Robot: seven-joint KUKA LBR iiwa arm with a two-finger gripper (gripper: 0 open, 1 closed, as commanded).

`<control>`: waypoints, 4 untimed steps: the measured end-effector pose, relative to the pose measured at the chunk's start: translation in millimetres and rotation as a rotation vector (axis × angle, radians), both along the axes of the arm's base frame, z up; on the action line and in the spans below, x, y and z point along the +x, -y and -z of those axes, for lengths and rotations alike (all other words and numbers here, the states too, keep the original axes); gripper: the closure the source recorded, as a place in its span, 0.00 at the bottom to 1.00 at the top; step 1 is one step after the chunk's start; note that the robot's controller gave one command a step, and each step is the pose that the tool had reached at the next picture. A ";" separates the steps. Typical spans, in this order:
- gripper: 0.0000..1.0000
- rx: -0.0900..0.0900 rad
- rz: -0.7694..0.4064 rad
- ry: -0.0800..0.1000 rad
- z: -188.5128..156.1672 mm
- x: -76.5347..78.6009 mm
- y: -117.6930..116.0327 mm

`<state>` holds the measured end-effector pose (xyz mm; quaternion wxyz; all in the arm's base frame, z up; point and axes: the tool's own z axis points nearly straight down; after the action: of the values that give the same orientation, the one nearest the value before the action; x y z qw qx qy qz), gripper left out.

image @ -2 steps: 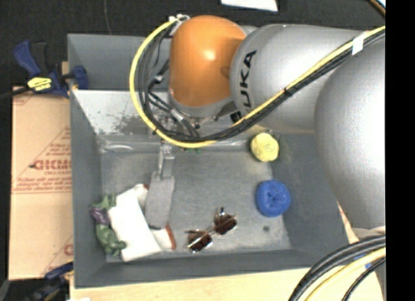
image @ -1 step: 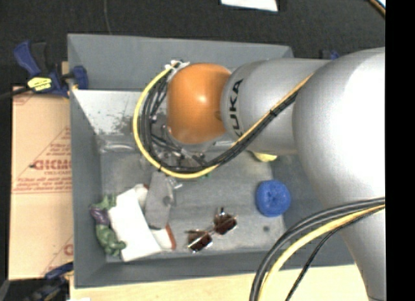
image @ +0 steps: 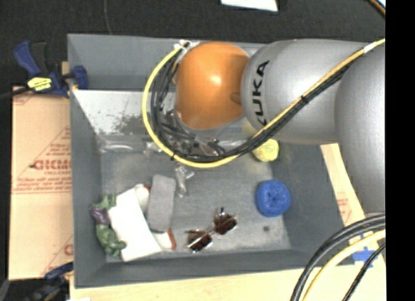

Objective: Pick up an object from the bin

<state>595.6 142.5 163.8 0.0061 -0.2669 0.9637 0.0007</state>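
My gripper (image: 183, 178) hangs under the arm's wrist near the middle of the bin, just above the upper right corner of a flat grey block (image: 161, 204). The block lies tilted on the bin floor, resting against a white folded thing (image: 133, 223) on its left. A small red piece (image: 170, 237) pokes out below the two. A pair of brown-lensed sunglasses (image: 211, 231) lies to the lower right of the gripper, apart from it.
A green and purple soft toy (image: 106, 231) sits in the bin's lower left corner. A blue round sponge-like thing (image: 272, 198) lies at the right, with a yellow lump (image: 266, 151) above it, partly under the arm. The arm and its orange cover hide the bin's upper middle.
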 end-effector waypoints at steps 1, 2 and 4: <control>0.00 -0.004 -0.128 -0.012 64.0 -6.4 22.2; 0.00 -0.004 -0.489 0.014 91.8 12.6 -0.4; 1.00 -0.002 -0.444 -0.001 91.0 10.6 19.4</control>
<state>606.2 123.1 72.8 0.0048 -0.4726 0.8812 0.0011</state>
